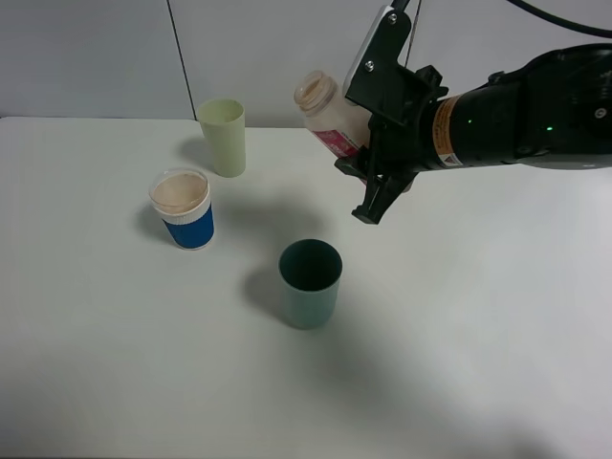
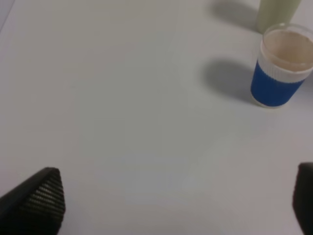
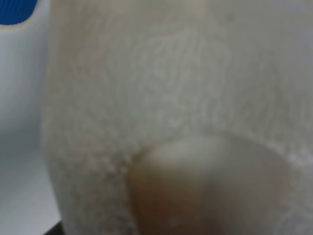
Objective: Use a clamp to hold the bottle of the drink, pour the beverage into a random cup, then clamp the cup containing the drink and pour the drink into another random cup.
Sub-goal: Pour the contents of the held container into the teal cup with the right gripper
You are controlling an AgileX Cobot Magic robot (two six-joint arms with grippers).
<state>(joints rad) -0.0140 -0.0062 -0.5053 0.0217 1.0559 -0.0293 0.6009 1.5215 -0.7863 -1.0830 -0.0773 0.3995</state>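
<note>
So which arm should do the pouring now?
Right. The right gripper holds the small translucent pink-labelled plastic bottle, tilted in the air near the teal plastic tumbler. The left gripper hangs open and empty.

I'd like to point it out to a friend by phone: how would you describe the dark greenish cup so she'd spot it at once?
On the white table stand three cups. The teal cup is nearest the front, apart from the blue cup with a white rim and the pale yellow-green tumbler farther back on the left. It alone is dull blue-green all over, darker inside.
</note>
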